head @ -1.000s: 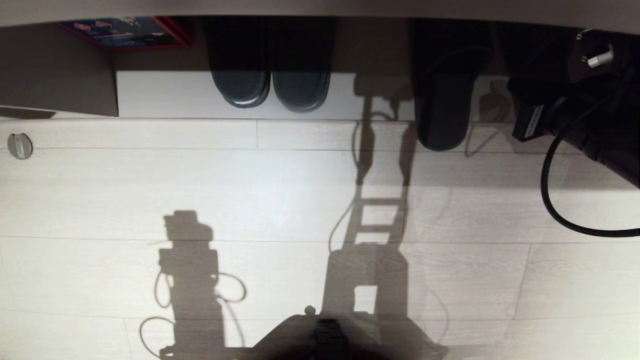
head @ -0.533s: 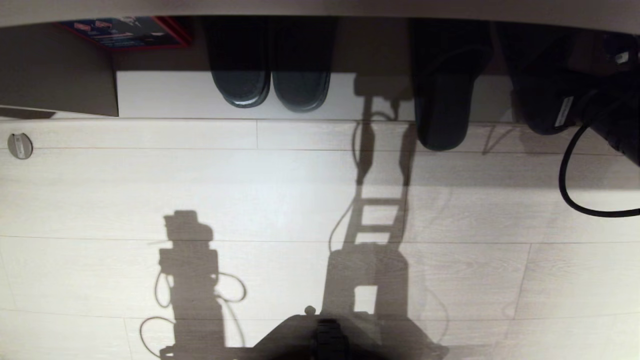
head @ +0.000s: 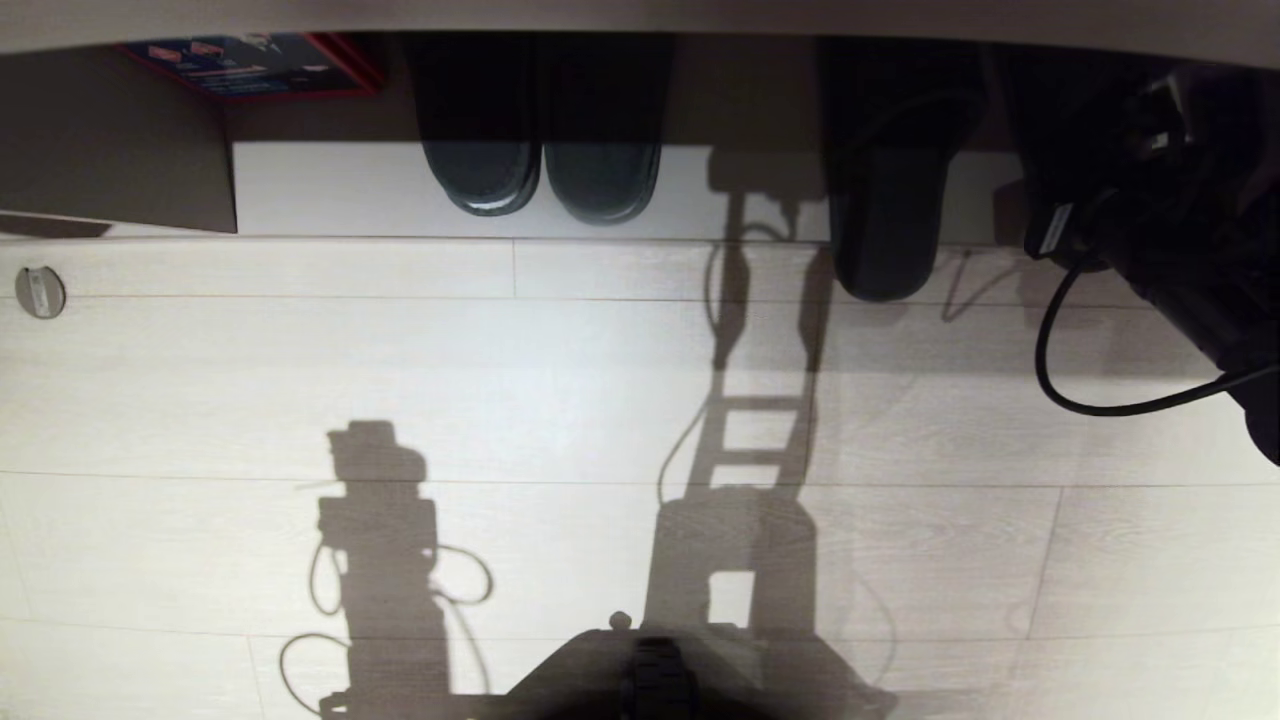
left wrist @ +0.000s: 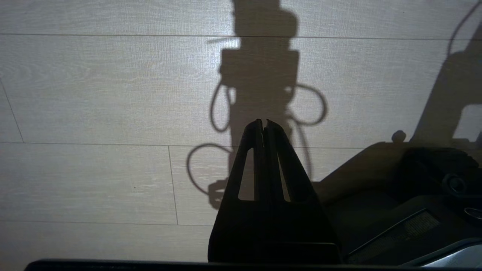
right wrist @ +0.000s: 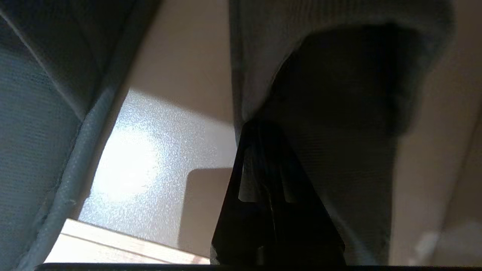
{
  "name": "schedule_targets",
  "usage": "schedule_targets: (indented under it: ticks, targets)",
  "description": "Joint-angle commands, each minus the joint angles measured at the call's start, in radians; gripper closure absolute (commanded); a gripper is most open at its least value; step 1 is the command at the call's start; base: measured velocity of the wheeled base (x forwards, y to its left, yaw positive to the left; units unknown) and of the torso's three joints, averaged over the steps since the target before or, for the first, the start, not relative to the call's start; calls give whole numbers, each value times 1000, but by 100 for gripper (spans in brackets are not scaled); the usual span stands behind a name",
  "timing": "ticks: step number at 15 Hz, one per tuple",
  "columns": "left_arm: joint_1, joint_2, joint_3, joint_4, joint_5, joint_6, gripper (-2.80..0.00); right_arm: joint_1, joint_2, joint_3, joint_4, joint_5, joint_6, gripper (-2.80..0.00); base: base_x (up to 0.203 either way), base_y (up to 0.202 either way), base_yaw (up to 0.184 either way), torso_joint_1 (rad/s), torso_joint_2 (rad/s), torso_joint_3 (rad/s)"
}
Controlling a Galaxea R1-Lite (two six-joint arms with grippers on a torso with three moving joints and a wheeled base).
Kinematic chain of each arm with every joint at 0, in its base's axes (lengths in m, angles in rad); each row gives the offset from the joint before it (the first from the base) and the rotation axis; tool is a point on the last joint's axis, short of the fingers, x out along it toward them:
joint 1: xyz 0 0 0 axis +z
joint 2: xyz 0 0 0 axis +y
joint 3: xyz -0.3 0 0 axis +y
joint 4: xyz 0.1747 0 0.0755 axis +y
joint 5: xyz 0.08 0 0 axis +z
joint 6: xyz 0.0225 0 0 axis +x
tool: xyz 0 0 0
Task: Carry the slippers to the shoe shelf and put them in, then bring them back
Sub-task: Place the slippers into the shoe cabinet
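Observation:
One of the slippers (head: 885,230) lies with its heel out over the floor and its black band inside the shoe shelf (head: 330,190). My right arm (head: 1150,200) reaches into the shelf's right end and covers most of the other slipper. In the right wrist view my right gripper (right wrist: 260,126) is shut. Its tips press against the edge of that slipper's grey-black band (right wrist: 339,15), above the dark footbed (right wrist: 339,158). The first slipper (right wrist: 34,131) lies alongside. My left gripper (left wrist: 263,121) hangs shut over the bare floor, holding nothing.
A shorter dark pair with paler tips (head: 540,170) sits further left in the shelf, beside a red and blue box (head: 250,65) and a brown divider panel (head: 120,150). A round floor stop (head: 40,292) is at far left. A black cable (head: 1060,370) loops from my right arm.
My right arm has shifted at the shelf's right end, its wrist turning and the cable loop swinging left. The slipper with its heel on the floor and the shorter pair have not moved.

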Motion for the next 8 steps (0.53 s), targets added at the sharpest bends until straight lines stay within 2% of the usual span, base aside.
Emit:
schedule_targets:
  ticks: [1,5,8]
  targets:
    - [0,0,0,-1,0,-1,0,2,30,-6,-5,1,-2,0,0,0,0,0,0,0]
    - [0,0,0,-1,0,0,0,7,35,-6,-6,9,0,0,0,0,0,0,0,0]
    - [0,0,0,-1,0,0,0,11,41,-14,-7,51,0,0,0,0,0,0,0,0]
